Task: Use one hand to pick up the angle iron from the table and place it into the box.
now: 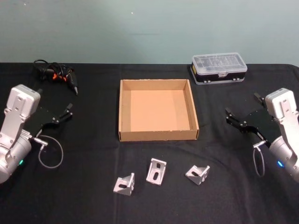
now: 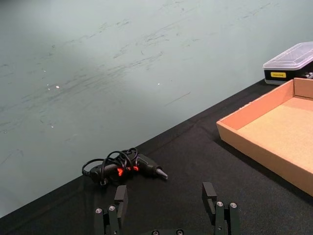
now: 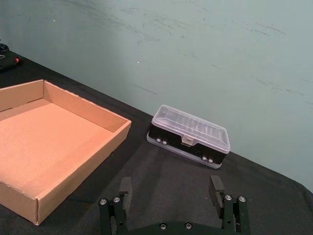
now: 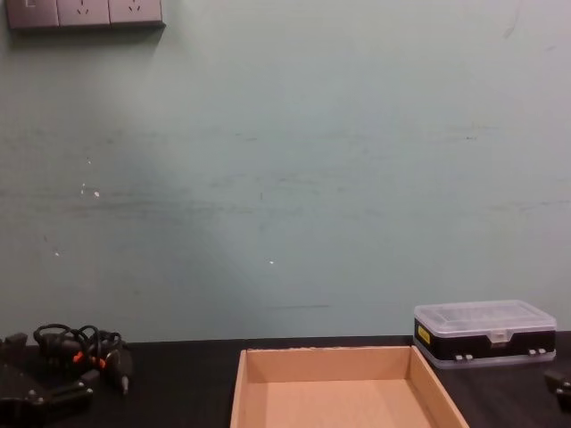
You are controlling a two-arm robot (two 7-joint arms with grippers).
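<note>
Angle irons, three in a row, lie on the table just before the box in the head view. They sit closer to the robot than the left gripper or the right gripper, and the rightmost iron looks nearest the right one. In the left wrist view that arm's jaws stand apart above bare table beside the box, and in the right wrist view its jaws are likewise apart, facing the clear-lidded case.

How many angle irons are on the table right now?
3, all on the table before the box: left iron, middle iron, right iron. None seems hidden.
</note>
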